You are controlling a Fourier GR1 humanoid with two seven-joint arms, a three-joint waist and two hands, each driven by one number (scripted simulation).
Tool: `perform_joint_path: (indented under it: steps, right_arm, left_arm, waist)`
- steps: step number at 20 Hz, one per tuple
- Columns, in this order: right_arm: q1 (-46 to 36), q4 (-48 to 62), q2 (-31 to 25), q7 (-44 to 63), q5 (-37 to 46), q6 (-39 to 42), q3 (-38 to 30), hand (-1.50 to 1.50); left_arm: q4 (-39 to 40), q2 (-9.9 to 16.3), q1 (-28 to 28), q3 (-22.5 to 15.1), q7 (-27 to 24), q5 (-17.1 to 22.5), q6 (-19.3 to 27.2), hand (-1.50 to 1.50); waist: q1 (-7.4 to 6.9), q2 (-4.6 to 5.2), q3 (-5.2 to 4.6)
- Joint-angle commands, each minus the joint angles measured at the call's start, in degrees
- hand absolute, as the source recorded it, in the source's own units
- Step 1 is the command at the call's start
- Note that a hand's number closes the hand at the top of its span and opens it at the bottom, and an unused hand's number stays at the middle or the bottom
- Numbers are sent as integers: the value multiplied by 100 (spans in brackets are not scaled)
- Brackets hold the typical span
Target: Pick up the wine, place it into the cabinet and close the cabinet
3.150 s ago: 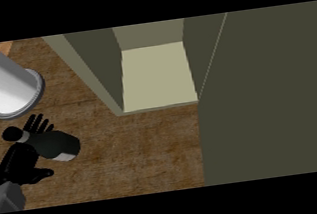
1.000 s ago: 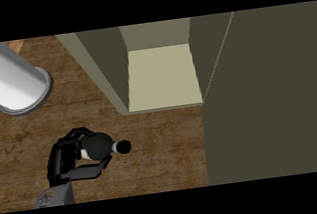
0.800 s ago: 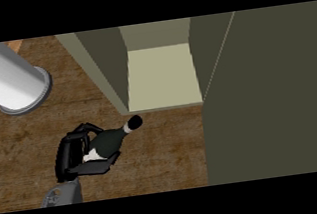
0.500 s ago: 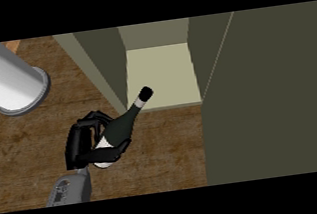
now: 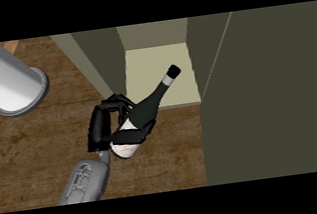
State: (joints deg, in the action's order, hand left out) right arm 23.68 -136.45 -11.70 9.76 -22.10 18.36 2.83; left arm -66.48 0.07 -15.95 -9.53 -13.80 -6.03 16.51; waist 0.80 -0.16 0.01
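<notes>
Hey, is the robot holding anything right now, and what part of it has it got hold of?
Yes. The left hand holds the wine bottle, fingers curled round its lower body near the base, neck pointing into the open cabinet.

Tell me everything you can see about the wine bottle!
The wine bottle is dark and glossy, with a white label on its wide lower part and a black cap on its thin neck. It is tilted, neck pointing up and right into the open cabinet, over its pale floor. The left hand curls round its body, above the wooden counter.
</notes>
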Motion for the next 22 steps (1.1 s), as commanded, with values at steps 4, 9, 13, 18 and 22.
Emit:
perform_joint_path:
  steps: [4, 9, 13, 18, 22]
  right_arm:
    - [444, -798, -115, 169, -575, 198, -291, -150]
    - [285, -762, -66, 350, -674, 47, -301, -150]
    - [232, -429, 136, -50, -544, 228, -245, -150]
    - [435, -976, 215, 284, -284, 26, -4, -150]
    - [222, -744, -39, 249, -726, 226, -344, -150]
  left_arm:
    - [400, -7, -1055, -642, 775, 100, 778, 150]
    - [764, -5, -1640, -1029, 935, 835, 1439, 150]
    - [1658, -7, -2260, -936, 779, 1051, 1526, 150]
    - [2325, -6, -2419, -1278, 769, 1085, 1932, 150]
    - [3322, -6, -3085, -1338, 659, 1378, 1995, 150]
  waist:
    - [41, 9, -2]
    - [97, 20, -5]
    - [98, 28, -2]
    - [96, 19, -5]
    - [241, 69, -8]
